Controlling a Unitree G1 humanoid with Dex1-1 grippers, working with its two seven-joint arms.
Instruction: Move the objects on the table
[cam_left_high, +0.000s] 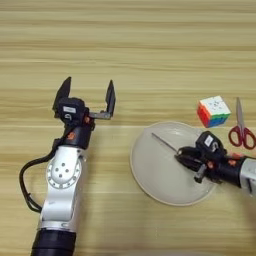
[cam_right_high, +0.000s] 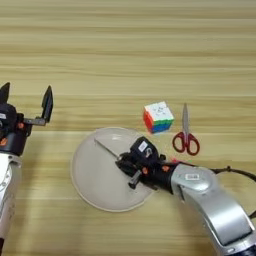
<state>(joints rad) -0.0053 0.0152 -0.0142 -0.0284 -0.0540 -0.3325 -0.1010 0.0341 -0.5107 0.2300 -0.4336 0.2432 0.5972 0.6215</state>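
Wooden planks with a pale horizontal grain make up the worktop (cam_left_high: 150, 40), which fills both views, so nothing of the room beyond it can be seen. Far to the left, the left gripper (cam_left_high: 87, 96) hovers over bare wood with its jaws spread wide and nothing between them; it looks parked or waiting, well apart from everything else.

Moving right, a round cream plate (cam_left_high: 155, 175) lies flat on the worktop. Over its right half sits the right gripper (cam_right_high: 127, 167), reaching in from the right edge. Its jaws are closed down on the handle end of the screwdriver (cam_right_high: 106, 149), whose thin metal shaft pokes out up and to the left across the plate's face. The handle itself is mostly hidden by the fingers, so its colours are hard to read. Whether the tip touches the plate cannot be told. Judging by the grip, the tool is either being set onto the plate or lifted off it.

Just beyond the plate's upper right rim stands the puzzle cube (cam_left_high: 214, 111), white face up, untouched. Right of it lie the red-handled scissors (cam_left_high: 241, 131), blades pointing away from the robot. No red cube shows in either view.
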